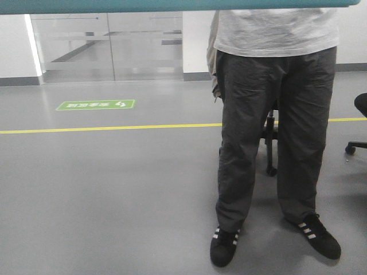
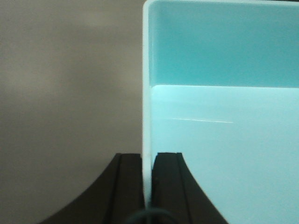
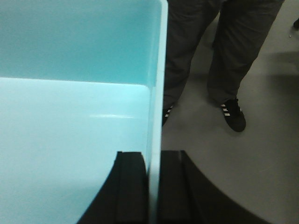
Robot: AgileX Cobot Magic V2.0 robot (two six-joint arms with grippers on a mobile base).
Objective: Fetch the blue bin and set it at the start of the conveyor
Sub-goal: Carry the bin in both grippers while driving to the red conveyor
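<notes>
The blue bin (image 2: 224, 121) is a pale aqua plastic tub, held up off the floor between both arms. My left gripper (image 2: 147, 156) is shut on its left wall, one black finger (image 2: 128, 186) outside and one inside. My right gripper (image 3: 154, 154) is shut on the right wall (image 3: 156, 93) in the same way. The bin's inside (image 3: 70, 130) holds nothing. In the front view only a teal strip of the bin (image 1: 172, 4) shows along the top edge. The conveyor start is out of view.
A person in dark trousers and black striped shoes (image 1: 275, 132) stands close ahead on the right, also in the right wrist view (image 3: 224, 70). An office chair (image 1: 269, 132) stands behind them. A yellow floor line (image 1: 109, 128), a green floor sign (image 1: 96, 105) and glass doors (image 1: 109, 46) lie beyond.
</notes>
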